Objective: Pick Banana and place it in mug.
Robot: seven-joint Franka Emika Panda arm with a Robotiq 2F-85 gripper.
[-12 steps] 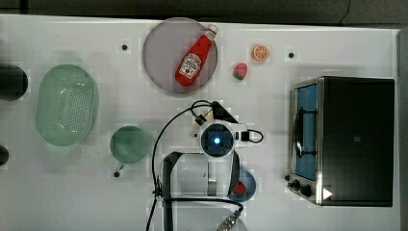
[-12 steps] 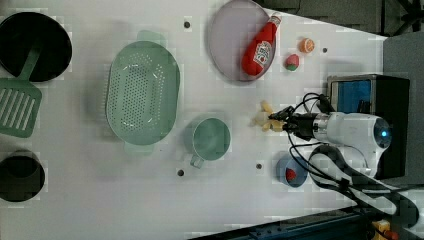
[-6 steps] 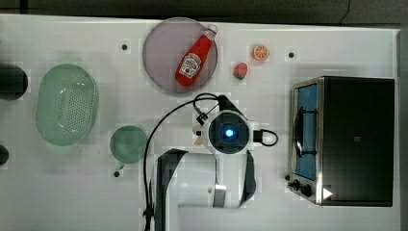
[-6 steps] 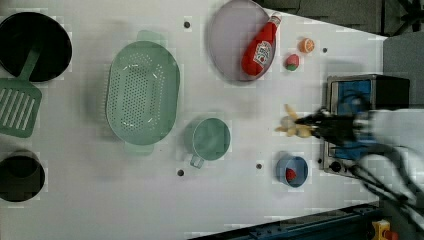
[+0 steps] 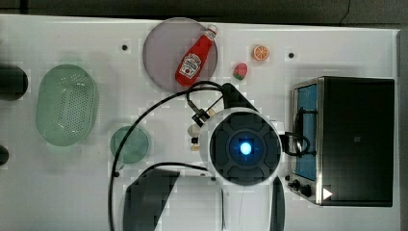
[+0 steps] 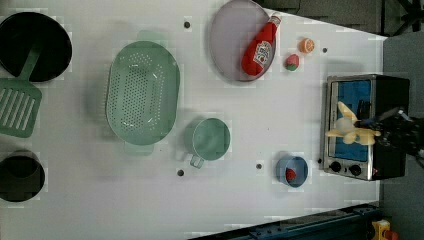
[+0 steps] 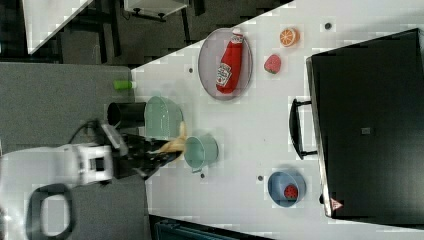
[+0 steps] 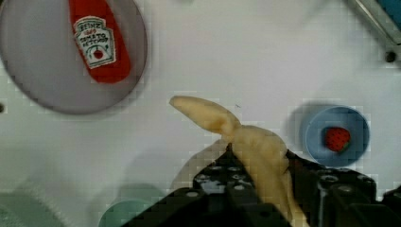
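The banana (image 8: 257, 146) is clamped in our hand (image 8: 260, 189), lifted clear of the bench (image 5: 72, 192); in the wrist view one peeled end curls out ahead of the fingers while the body runs back between them; in the left view it hangs in front of the oven (image 6: 367, 125), and in the right view it sits just beside the mug (image 7: 202, 150), though we judge that nearness to be an effect of the angle. The mug (image 5: 130, 144) stands upright on the bench, mouth open and empty, between the strainer (image 5: 67, 110) and the arm in the top view, well apart from the plate (image 5: 163, 53).

The step in hand, as we read it, is the carry to the mug; to do it well we would keep the hand high until it is right over the mug's mouth, then turn the banana so one end points down, since the fruit looks longer than the mug is wide; we would lower until that end is inside the rim before letting go, and steer clear of the strainer next door.

The ketchup bottle (image 8: 97, 42) on the plate carries a label reading "Heinz" and "tomato ketchup"; we can read no other writing.
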